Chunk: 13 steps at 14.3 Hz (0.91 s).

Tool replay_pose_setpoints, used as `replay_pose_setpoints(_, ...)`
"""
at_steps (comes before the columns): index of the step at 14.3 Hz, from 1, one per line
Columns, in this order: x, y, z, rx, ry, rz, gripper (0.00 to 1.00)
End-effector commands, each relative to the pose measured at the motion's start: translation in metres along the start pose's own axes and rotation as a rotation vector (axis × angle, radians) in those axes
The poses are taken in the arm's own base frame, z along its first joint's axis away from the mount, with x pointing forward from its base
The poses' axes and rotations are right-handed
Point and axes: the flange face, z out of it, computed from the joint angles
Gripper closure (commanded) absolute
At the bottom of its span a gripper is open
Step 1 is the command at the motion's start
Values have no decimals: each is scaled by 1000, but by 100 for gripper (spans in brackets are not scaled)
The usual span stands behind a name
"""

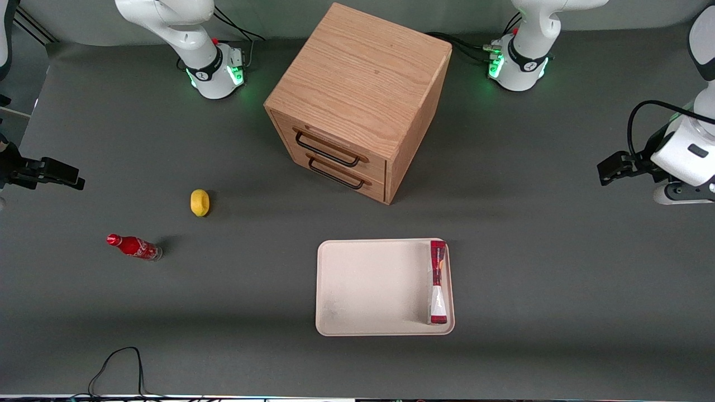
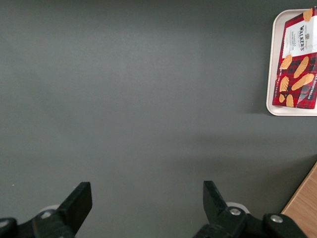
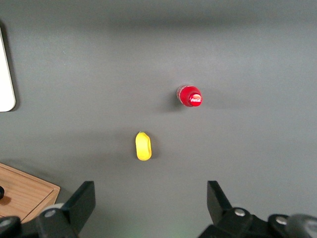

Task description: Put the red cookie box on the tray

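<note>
The left arm's gripper hangs above bare table at the working arm's end, its fingers spread wide with nothing between them. The red cookie box is well apart from the gripper, nearer the front camera and toward the table's middle. It rests in the tray, standing on its long edge along the tray rim closest to the gripper's end of the table. The wrist view shows the box's printed face with orange biscuit pictures, inside the tray's corner. A wooden drawer cabinet stands farther from the front camera than the tray. A yellow object and a small red cola bottle lie far from the gripper, toward the parked arm's end.
</note>
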Motion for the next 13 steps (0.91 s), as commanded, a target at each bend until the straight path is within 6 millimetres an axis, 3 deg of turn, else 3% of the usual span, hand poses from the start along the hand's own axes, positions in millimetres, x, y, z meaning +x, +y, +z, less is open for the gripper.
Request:
replay_pose_setpoints(1,-9,-17,-11,-41,26,-22,0)
replay_pose_setpoints(4,-6,-20,-20,-49,23,-30,0)
replay_pose_setpoints(13,-17,-15,-21,-53,-39,35,0)
